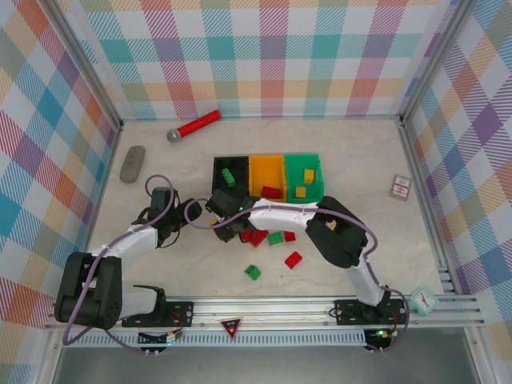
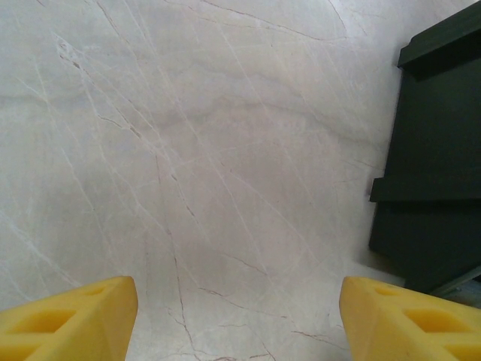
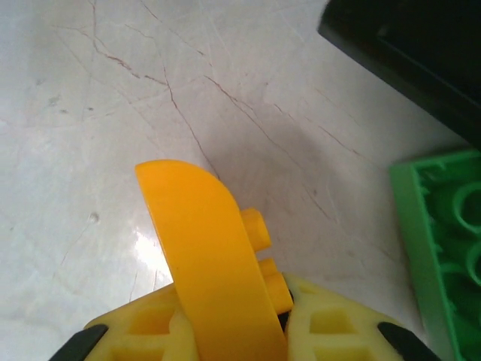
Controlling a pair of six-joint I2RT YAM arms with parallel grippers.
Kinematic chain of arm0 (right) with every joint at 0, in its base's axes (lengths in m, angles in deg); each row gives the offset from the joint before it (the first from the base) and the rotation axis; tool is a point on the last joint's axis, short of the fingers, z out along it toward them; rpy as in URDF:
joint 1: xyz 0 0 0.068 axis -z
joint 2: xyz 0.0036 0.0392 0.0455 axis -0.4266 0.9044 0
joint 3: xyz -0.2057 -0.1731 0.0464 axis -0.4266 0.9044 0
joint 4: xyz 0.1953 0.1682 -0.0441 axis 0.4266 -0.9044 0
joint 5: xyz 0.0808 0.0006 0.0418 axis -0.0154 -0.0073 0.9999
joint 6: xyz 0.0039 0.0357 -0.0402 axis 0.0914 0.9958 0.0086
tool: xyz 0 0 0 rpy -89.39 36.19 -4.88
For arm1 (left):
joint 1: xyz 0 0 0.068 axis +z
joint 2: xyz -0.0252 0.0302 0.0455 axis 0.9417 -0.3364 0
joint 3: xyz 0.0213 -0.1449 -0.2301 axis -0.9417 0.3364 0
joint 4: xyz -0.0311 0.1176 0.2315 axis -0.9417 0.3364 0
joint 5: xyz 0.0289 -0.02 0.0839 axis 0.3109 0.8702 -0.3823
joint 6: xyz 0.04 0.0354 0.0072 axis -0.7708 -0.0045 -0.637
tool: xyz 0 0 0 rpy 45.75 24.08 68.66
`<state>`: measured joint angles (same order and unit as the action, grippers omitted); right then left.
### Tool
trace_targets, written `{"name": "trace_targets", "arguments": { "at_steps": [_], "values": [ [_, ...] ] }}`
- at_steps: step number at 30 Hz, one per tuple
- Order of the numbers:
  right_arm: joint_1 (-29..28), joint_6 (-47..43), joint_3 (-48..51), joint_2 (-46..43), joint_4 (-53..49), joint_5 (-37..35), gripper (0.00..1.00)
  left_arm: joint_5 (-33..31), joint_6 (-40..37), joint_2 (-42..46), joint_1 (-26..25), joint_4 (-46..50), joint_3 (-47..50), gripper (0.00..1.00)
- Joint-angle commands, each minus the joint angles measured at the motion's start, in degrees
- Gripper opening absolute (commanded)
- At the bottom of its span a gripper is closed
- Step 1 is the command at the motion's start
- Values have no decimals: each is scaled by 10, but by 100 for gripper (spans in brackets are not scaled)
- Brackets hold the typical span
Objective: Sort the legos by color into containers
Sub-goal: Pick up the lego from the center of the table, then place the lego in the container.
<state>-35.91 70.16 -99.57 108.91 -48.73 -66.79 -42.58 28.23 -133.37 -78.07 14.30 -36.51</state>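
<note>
The black (image 1: 219, 170), orange (image 1: 266, 166) and green (image 1: 306, 162) containers stand in a row mid-table. A green lego (image 1: 229, 177) lies in the black one, a red lego (image 1: 272, 192) in the orange one, and yellow legos (image 1: 301, 192) in the green one. Loose red (image 1: 294, 259) and green (image 1: 253, 272) legos lie in front of the bins. My right gripper (image 3: 233, 323) is shut on a curved yellow-orange lego (image 3: 203, 248) just above the table, beside a green lego (image 3: 443, 248) and near the black container (image 3: 406, 53). My left gripper (image 2: 239, 316) is open over bare table, left of the black container (image 2: 436, 165).
A red-handled microphone (image 1: 194, 126) lies at the back, a grey remote (image 1: 133, 163) at the left. A small card (image 1: 400, 187) lies at the right, and a clock (image 1: 422, 300) sits at the near right rail. Plaid walls enclose the table on three sides.
</note>
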Motion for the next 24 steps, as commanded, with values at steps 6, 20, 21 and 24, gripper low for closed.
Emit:
{"name": "trace_targets", "arguments": {
  "at_steps": [6, 20, 21, 24],
  "values": [
    [20, 32, 89, -137, 44, -61, 19, 15, 3, 6, 4, -13, -4, 71],
    [240, 129, 265, -304, 118, -12, 20, 38, -5, 15, 4, -12, -3, 71],
    [253, 131, 265, -304, 115, -12, 20, 39, -6, 17, 4, -12, -2, 71],
    [286, 133, 265, -300, 115, -6, 21, 44, -6, 20, 4, -13, -2, 71]
  ]
}}
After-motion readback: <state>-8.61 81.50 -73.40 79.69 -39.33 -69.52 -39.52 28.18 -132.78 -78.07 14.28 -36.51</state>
